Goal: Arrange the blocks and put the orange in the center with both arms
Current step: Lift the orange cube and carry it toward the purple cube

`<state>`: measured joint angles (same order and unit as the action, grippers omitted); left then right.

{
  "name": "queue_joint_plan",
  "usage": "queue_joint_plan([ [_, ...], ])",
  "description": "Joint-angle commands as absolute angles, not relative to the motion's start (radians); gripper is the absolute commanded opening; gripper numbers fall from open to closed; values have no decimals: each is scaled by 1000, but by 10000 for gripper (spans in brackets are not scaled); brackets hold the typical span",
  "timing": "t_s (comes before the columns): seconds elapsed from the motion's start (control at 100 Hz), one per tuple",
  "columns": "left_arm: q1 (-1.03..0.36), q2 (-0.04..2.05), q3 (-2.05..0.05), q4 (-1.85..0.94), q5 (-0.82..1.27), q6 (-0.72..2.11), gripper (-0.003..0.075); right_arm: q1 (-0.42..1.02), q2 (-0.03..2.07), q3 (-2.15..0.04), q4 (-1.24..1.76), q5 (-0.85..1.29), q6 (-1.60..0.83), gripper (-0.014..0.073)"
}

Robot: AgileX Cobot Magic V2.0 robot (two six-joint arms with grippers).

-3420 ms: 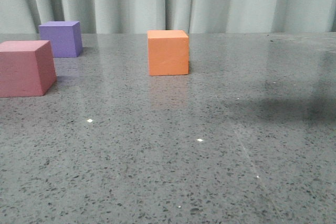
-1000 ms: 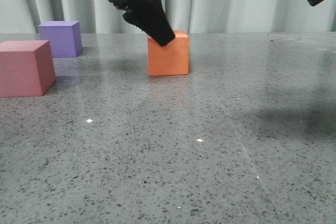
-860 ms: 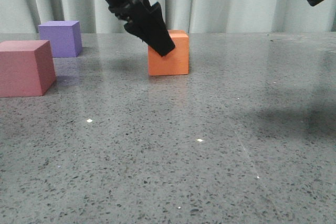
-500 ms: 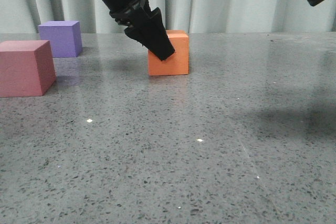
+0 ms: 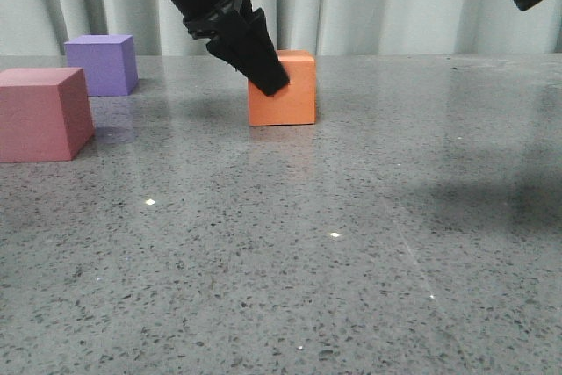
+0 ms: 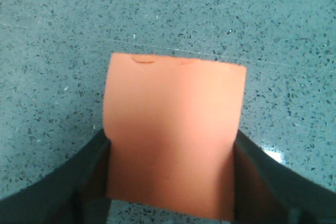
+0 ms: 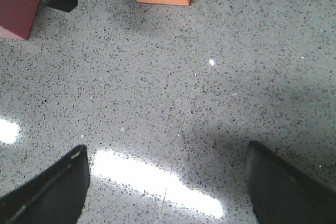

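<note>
We count three cubes on the grey speckled table (image 5: 369, 243): one orange cube (image 5: 290, 98) at centre frame, one purple cube (image 5: 104, 64) at the upper left, and one pink-red cube (image 5: 39, 114) at the left edge. We count two black grippers: the left gripper (image 5: 268, 81) over the orange cube, and the right gripper (image 7: 168, 182) seen in its wrist view.
</note>
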<state>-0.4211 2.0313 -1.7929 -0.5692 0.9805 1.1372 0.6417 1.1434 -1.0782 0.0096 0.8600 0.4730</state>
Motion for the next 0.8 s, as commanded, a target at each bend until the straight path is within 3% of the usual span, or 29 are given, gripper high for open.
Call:
queue_joint_plan([
  [0.0,-431,1975,-1827,-618,964,1139,64,640,1116,-1102,6,815,467,601],
  [0.16,-431,1973,-1827,-631,964,1127,18,640,1116,-1102,6,812,466,601],
  [0.36,-427,1930,-1827,-589,946,983,16,640,1116,-1102,6,808,466,601],
  [0.59,-427,1806,-1827,-390,812,591,16,640,1116,-1102,6,809,466,601],
  [0.79,-424,1698,-1827,-128,784,91,16,640,1116,-1102,6,810,466,601],
])
